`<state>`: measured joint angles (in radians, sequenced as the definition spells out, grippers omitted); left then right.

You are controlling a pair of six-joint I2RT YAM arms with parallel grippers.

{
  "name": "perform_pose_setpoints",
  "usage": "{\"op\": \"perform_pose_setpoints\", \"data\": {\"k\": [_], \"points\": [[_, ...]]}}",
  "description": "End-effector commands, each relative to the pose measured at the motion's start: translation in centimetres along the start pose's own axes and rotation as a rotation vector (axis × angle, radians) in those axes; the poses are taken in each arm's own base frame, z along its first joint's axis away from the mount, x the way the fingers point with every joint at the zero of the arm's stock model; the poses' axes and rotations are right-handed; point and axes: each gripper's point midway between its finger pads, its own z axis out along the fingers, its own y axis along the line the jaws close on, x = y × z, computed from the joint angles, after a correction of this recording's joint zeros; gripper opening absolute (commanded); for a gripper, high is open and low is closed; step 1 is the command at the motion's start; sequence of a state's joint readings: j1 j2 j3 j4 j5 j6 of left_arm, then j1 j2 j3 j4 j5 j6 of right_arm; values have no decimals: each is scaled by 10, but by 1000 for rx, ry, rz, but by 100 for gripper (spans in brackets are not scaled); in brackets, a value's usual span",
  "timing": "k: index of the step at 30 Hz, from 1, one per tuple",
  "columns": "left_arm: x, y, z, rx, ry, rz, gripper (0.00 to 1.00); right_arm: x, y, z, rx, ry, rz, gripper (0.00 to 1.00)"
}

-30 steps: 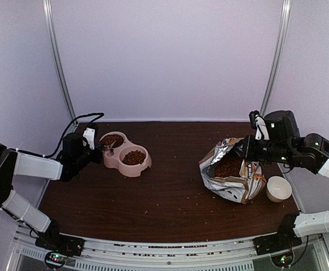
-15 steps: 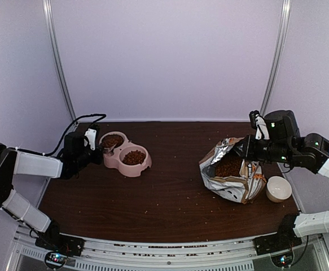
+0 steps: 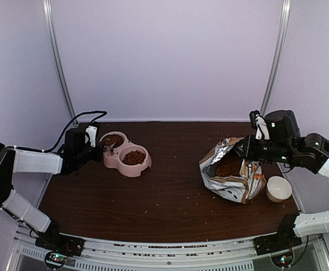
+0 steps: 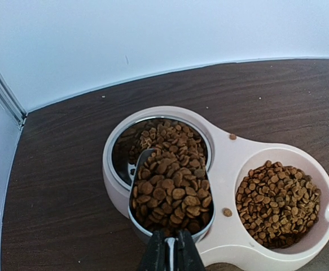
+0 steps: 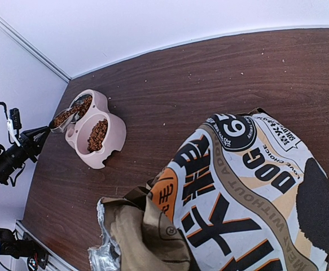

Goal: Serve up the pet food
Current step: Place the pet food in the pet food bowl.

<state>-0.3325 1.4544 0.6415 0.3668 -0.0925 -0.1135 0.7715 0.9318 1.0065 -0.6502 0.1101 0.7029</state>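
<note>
Left wrist view: the left gripper point(image 4: 167, 257) has its fingers pressed together on the handle of a metal scoop point(image 4: 143, 155), which reaches toward 12 o'clock. The scoop is heaped with pet food point(image 4: 172, 192) and sits over the near rim of the steel-lined basin of a pink feeder point(image 4: 226, 169). More kibble lies in that basin, and the basin at 3 o'clock is also filled. Top view: the feeder stands at 10 o'clock on the brown table point(image 3: 164, 209). An open bag point(image 3: 232, 183) with kibble inside lies at 3 o'clock. The right gripper point(image 3: 244, 149) is at the bag's mouth, and I cannot tell its grip. A white bowl point(image 3: 279, 188) stands at the bag's 4 o'clock.
</note>
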Motion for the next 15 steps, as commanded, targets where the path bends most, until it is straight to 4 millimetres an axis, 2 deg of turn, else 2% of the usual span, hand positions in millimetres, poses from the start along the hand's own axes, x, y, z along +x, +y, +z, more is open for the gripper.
{"op": "perform_pose_setpoints", "data": {"k": [1,15], "points": [[-32,9,-3,-30,-66,-11,0,-25,6,-10,-33,-101,41,0],[-29,12,0,-52,-10,-11,0,-23,5,-9,-34,-94,41,0]]}}
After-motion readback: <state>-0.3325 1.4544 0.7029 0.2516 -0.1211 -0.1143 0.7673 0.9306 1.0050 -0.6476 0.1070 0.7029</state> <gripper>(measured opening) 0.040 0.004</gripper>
